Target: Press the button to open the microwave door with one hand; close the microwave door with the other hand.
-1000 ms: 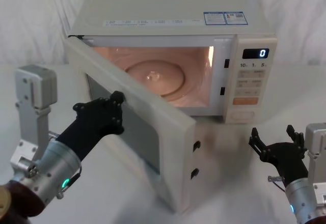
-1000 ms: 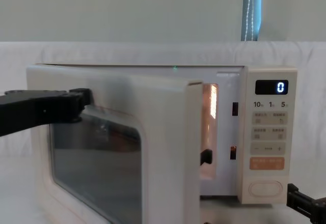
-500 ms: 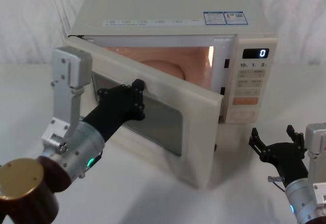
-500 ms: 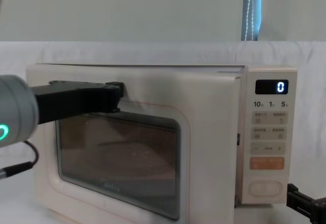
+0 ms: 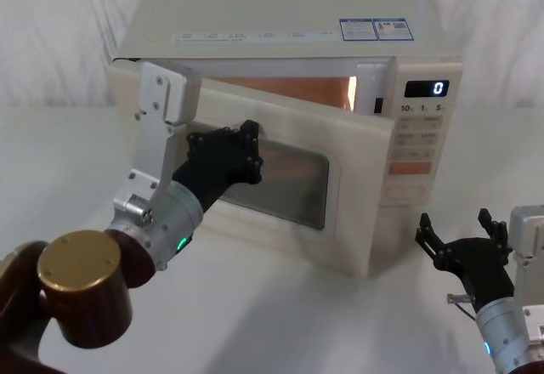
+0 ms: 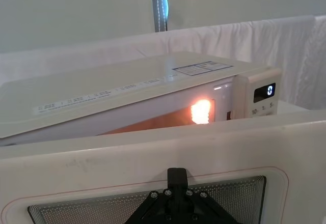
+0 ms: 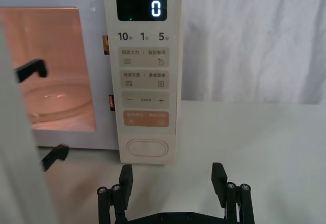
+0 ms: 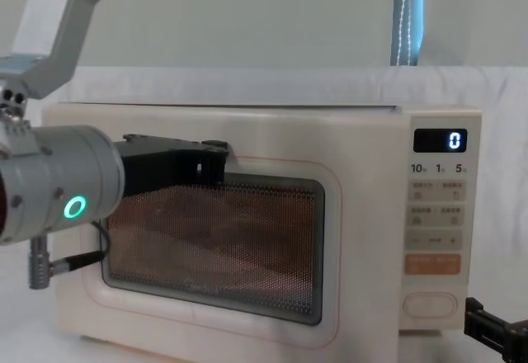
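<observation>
On the white worktop [image 5: 280, 314], the left gripper [image 5: 246, 149] presses its fingers, whose spread cannot be told, against the microwave door [image 5: 340, 212], which stands slightly ajar. The button [image 7: 147, 148] lies beyond the right gripper [image 7: 173, 178], whose fingers are spread and empty.

head: high, looking down and forward over the cream box-shaped microwave [image 5: 289, 68] | chest: low, level, close to its front [image 8: 247, 239] | left wrist: just behind black fingers [image 6: 175, 183], facing the door's top edge | right wrist: past spread black fingertips [image 7: 219, 175] toward the control panel [image 7: 145, 71] | shared: the lit "0" display [image 8: 440, 141]
</observation>
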